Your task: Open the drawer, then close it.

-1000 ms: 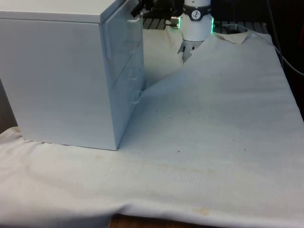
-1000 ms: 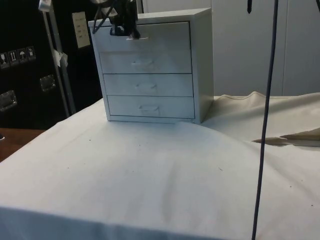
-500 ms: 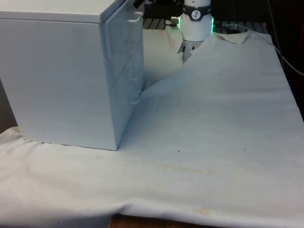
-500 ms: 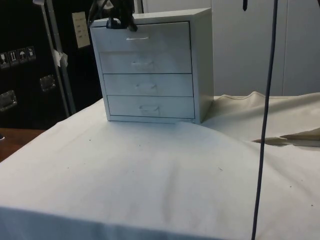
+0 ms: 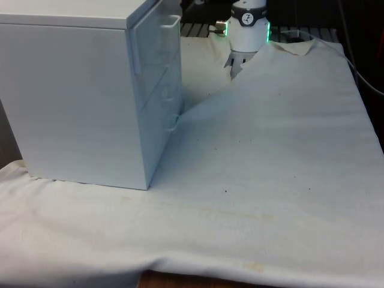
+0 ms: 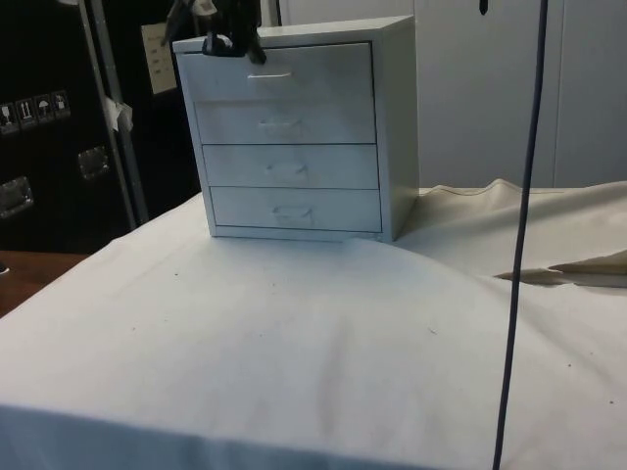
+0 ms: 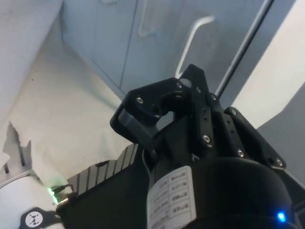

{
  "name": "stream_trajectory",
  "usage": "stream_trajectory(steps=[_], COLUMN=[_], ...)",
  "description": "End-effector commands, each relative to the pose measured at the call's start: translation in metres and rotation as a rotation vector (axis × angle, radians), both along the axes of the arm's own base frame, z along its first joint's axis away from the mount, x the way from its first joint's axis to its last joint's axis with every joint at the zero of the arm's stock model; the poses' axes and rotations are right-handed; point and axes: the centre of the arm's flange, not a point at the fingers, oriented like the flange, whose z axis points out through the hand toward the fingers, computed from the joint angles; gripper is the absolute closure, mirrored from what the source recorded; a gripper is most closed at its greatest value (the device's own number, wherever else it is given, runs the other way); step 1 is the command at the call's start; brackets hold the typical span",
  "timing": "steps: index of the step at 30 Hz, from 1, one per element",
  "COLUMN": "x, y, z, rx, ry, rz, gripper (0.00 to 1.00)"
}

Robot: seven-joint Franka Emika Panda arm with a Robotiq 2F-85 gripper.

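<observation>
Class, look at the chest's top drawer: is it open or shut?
Shut. In the side view the top drawer sits flush with the three drawer fronts below it, and the gripper is off its handle.

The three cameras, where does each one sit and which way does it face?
Front view: across the table, facing the chest of drawers from its side; the arm's base shows.
Side view: at the table's side, facing the drawer fronts; the pincer hangs by the top drawer.
Wrist view: on the arm, behind the pincer, looking towards the drawer handles.
All share the chest.

The gripper (image 6: pixel 233 41) hangs high, its jaws apparently closed and empty.
</observation>
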Motion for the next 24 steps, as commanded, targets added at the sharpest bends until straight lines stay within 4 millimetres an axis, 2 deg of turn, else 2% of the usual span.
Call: stream_trajectory(steps=[1,16,24], x=[-0.001,-0.006,-0.008], y=[0.000,0.007,0.023], z=[-0.001,-0.009,-0.018], rx=[0.013,0.114,0.180], ry=[-0.001,-0.011,-0.021], rz=[-0.007,-0.048,-0.057], gripper=[1.00,1.00,1.00])
